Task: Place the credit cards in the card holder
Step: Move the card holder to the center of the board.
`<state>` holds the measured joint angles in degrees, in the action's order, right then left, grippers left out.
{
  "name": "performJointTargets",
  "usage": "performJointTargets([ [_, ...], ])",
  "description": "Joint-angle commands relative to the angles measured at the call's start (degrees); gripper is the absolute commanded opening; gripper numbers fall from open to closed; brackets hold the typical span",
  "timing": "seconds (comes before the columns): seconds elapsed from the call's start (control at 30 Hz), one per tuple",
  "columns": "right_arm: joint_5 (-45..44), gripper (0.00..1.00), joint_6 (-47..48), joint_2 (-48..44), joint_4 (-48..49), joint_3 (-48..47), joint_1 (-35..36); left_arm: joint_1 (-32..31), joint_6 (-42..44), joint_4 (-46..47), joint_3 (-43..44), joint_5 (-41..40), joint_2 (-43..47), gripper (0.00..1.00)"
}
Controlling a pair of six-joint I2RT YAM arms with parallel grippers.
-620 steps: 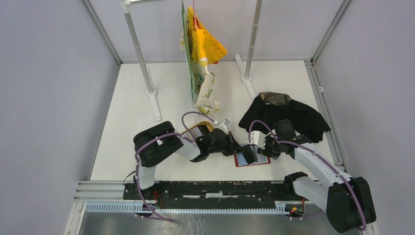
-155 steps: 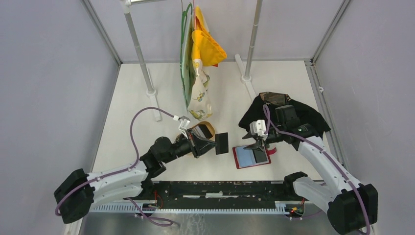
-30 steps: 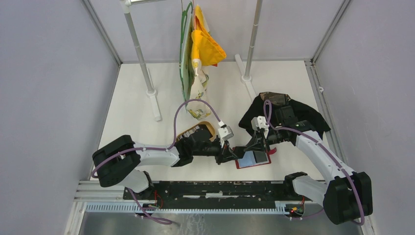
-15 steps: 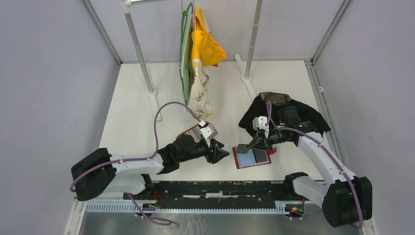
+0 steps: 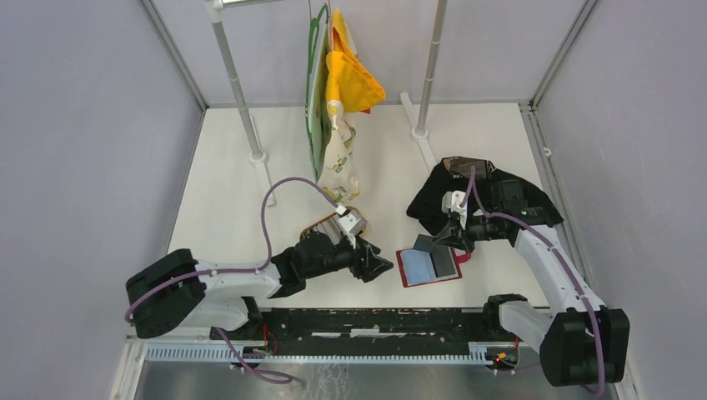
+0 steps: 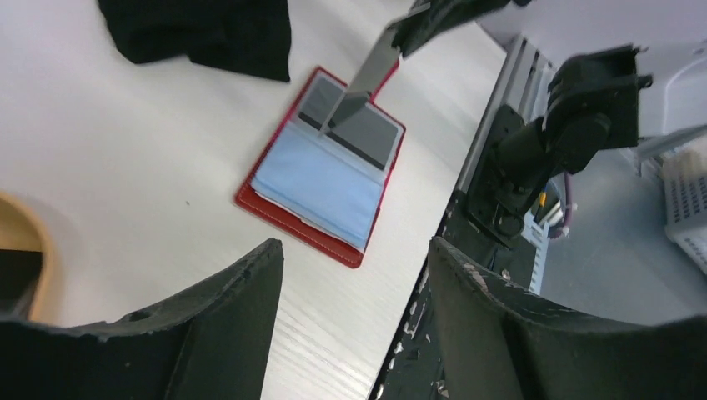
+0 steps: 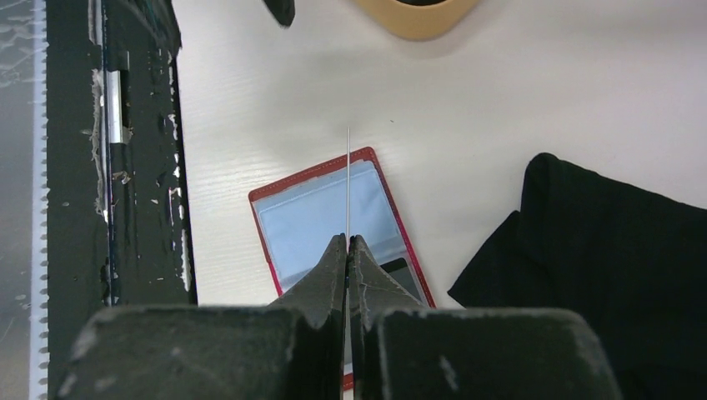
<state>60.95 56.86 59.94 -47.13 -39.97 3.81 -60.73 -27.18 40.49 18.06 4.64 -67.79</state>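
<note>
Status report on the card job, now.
Left gripper open, empty, beside the card holder. Right gripper shut on a grey card, angled down at the open holder. Black cloth off to the side, not blocking.

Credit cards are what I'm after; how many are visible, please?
2 outside the tray: a grey card held by the right gripper above the card holder; a dark card inside it. The wooden tray holds more.

Red wallet (image 6: 292,221) — pale blue and dark grey inside; grey card (image 6: 367,71); black cloth (image 6: 208,29); tan tray (image 7: 417,29); yellow fabric (image 5: 354,79) — white table (image 5: 225,208).
</note>
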Motion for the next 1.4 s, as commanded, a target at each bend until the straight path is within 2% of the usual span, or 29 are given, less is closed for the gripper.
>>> performJointTargets([
  [0.0, -1.1, 0.00, -0.1, 0.7, -1.3, -2.7, -0.9, -1.9, 3.0, -1.7, 5.6, 6.4, -7.0, 0.69],
  [0.23, -2.2, 0.00, 2.3, 7.1, -12.1, -6.4, -1.1, -9.6, 5.4, -5.9, 8.6, -11.7, -10.8, 0.68],
  [0.4, -6.7, 0.00, -10.4, 6.5, -3.4, -3.2, -1.8, -15.1, 9.1, -3.4, 9.0, -19.0, -12.8, 0.66],
  [0.47, -8.1, 0.00, -13.6, 5.8, -1.2, -2.8, -2.0, -18.6, 14.0, -3.2, 10.1, -22.5, -15.1, 0.66],
  [0.57, -9.3, 0.00, -16.1, 4.6, 0.8, -2.6, -2.6, -25.0, 28.1, -0.6, 11.6, -28.9, -19.5, 0.68],
  [0.67, -10.0, 0.00, -18.4, 3.3, 3.9, -1.7, -3.5, -27.5, 39.0, 1.6, 13.3, -33.4, -23.9, 0.71],
  [0.83, -8.4, 0.00, -18.3, 3.3, 4.8, -1.4, -7.0, -26.7, 44.9, 0.7, 17.9, -30.9, -28.9, 0.72],
  [1.0, -7.0, 0.00, -16.8, 3.7, 4.0, -1.6, -7.8, -21.6, 39.3, -3.1, 22.0, -20.2, -32.1, 0.71],
  [1.37, -5.2, 0.00, -15.4, 5.9, 3.5, -1.6, -7.9, -17.1, 34.5, -1.2, 22.6, -12.7, -38.3, 0.68],
])
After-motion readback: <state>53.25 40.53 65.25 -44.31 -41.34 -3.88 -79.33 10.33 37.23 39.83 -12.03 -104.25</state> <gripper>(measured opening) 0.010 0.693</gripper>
